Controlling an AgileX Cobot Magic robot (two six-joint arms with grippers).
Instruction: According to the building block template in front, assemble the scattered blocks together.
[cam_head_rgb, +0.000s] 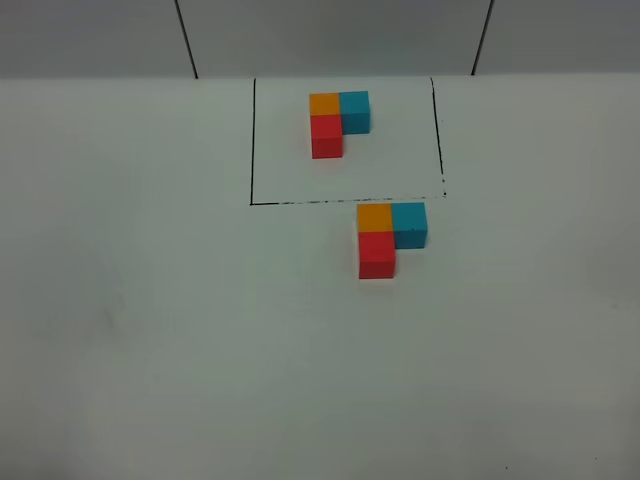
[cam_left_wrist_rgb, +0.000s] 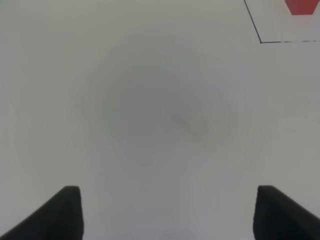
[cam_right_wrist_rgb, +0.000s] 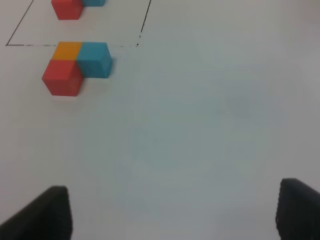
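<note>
The scattered blocks (cam_head_rgb: 385, 238) sit joined in an L just outside the black outline (cam_head_rgb: 252, 140), touching its near edge, orange at the corner, cyan beside it and red nearer the camera; this matches the building block template (cam_head_rgb: 335, 120) inside the outline, so the assembly looks complete. The left gripper (cam_left_wrist_rgb: 167, 212) and right gripper (cam_right_wrist_rgb: 172, 212) both hang over bare table (cam_head_rgb: 150, 350) well apart from the outline, fingers spread wide and holding nothing, probably pulled clear so the copy stands undisturbed
</note>
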